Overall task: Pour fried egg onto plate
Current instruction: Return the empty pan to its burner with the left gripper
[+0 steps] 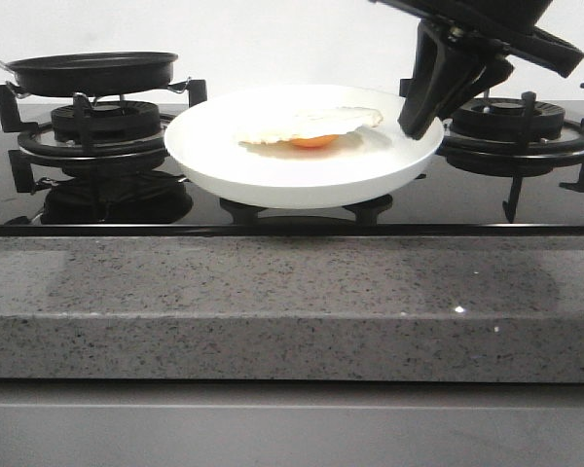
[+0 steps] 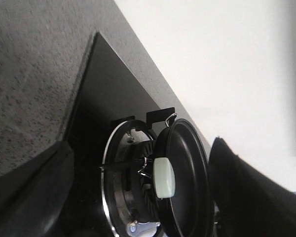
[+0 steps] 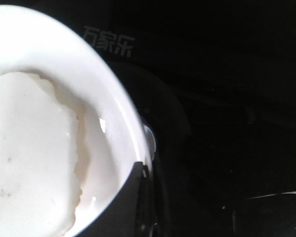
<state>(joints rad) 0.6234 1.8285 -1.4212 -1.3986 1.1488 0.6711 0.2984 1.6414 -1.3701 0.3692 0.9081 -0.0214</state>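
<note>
- The plate (image 1: 273, 170) sits on the stovetop (image 1: 273, 219) midway between its left and right edges, between the two burners.
- The fried egg (image 1: 316, 125) lies on the plate toward its back half, orange yolk facing front, white edge curled up.
- The right claw (image 1: 419, 122) grips the plate's right rim, clenched on it; one finger (image 3: 121, 207) presses the rim in the right wrist view.
- The left claw (image 2: 138, 197) hangs spread wide and empty near the frying pan (image 1: 92, 70), which rests on the left burner (image 1: 97, 131) by the stovetop's left edge.
- The right burner (image 1: 521, 126) stands just behind the right claw.
- The table's front strip lies bare granite.
</note>
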